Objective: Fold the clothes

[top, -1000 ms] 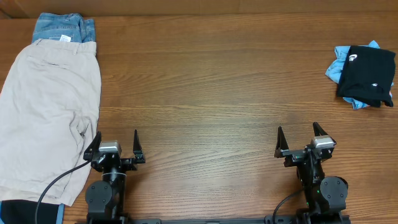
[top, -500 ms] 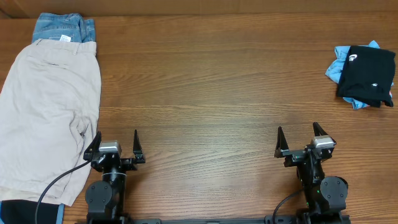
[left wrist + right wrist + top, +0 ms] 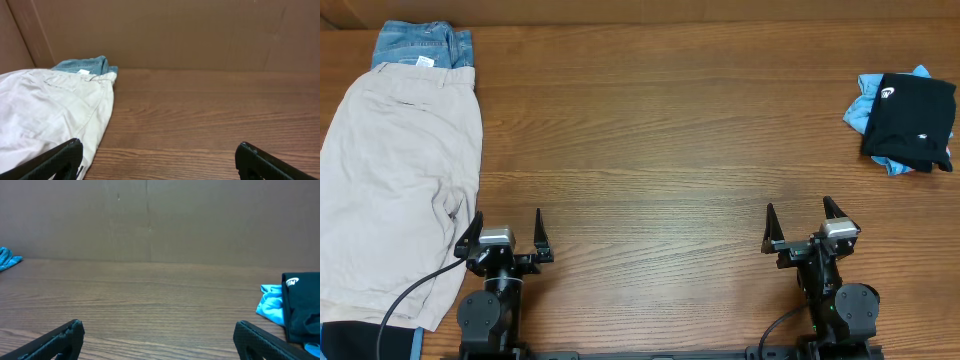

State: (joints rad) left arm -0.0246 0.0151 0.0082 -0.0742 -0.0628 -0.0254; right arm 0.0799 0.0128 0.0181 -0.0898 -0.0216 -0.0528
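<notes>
**Both arms parked at the near edge, clothes lying at the two far corners**

Seen from overhead, the left gripper [image 3: 505, 232] sits at about 7 o'clock on the wooden desk [image 3: 660, 150] and the right gripper [image 3: 804, 224] at about 5 o'clock. Both have their jaws spread wide apart with nothing between them; each wrist view shows little but bare wood between the two black fingertips.

The beige shorts [image 3: 395, 180] lie spread flat along the 9 o'clock side, reaching from the far left down to the near edge. Their near right hem lies just beside the left gripper's outer finger; whether they touch cannot be told. In the left wrist view the shorts [image 3: 47, 117] fill the lower left third of the picture. The blue denim [image 3: 422, 45] peeks out from under the shorts' waistband at 11 o'clock, with a small white label showing at its edge.

At 2 o'clock, well apart from the right gripper, the black T-shirt [image 3: 912, 122] lies folded into a compact bundle, a small white logo on it. It rests on top of a crumpled light-blue tee [image 3: 865, 105], which sticks out on its left and near sides. The right wrist view shows this pile at its right edge.

A dark cloth [image 3: 350, 340] with a blue edge shows at the 7 o'clock corner, beneath the shorts' hem.
</notes>
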